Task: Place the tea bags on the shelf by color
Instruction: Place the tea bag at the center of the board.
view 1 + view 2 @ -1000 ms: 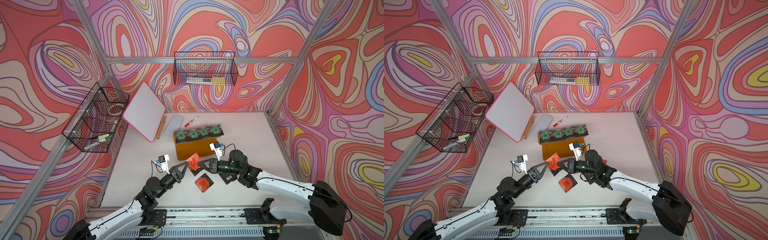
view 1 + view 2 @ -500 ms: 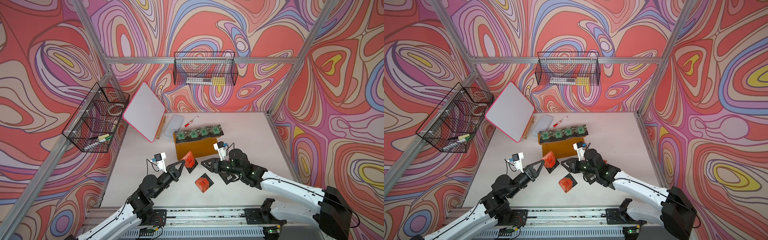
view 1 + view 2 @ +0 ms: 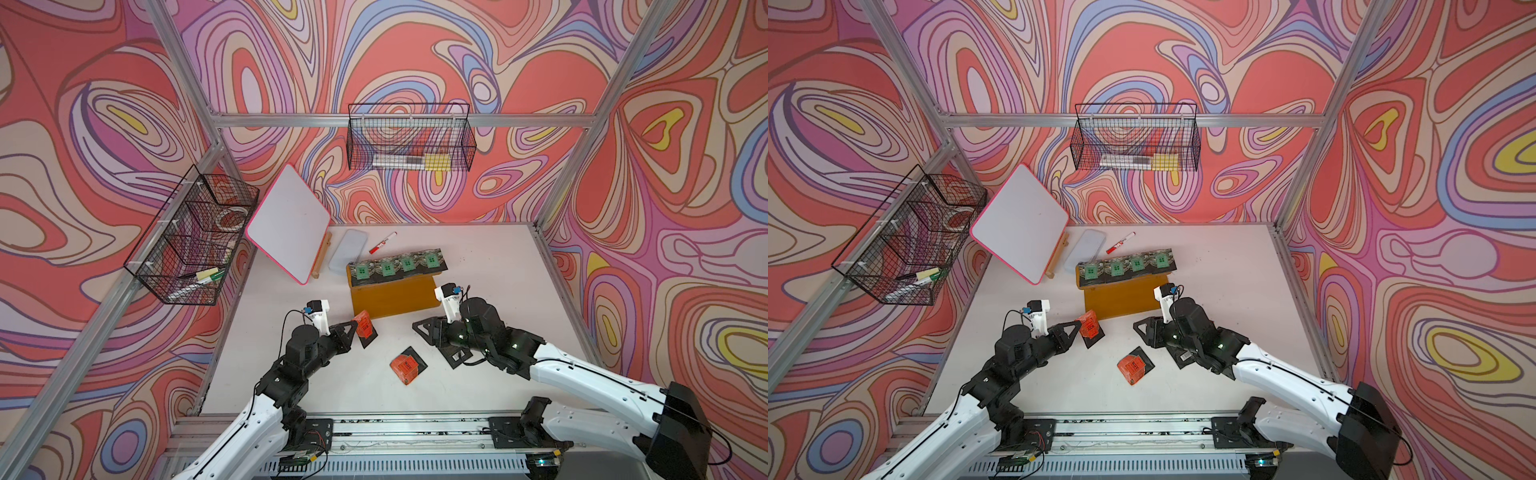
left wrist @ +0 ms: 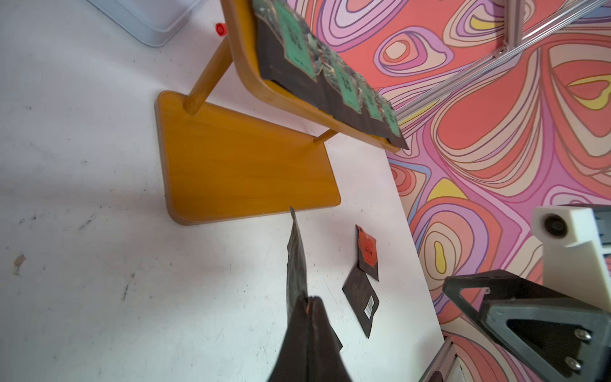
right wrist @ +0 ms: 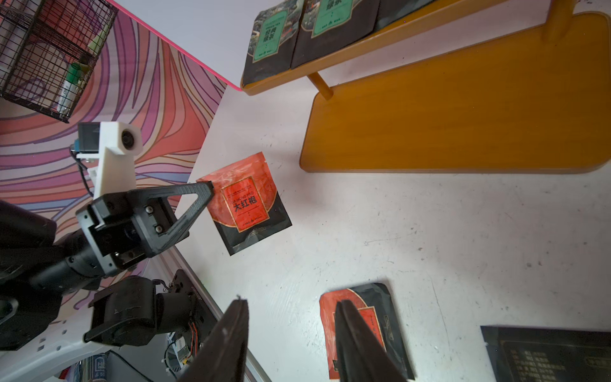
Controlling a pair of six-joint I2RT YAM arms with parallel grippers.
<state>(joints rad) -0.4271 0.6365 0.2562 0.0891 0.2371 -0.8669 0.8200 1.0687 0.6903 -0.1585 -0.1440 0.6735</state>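
Beside shelf (image 3: 395, 297), red sachet (image 3: 365, 325) hangs upright

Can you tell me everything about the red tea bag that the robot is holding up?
The red tea bag is a small, flat, square packet that looks like shiny foil. Its front is orange-red with a darker red label and black writing, and its bottom edge and back are black. The left tool is shut on one corner, holding it tilted above the white table, with nothing else touching it. It hangs in front of the bare lower board of the yellow shelf.
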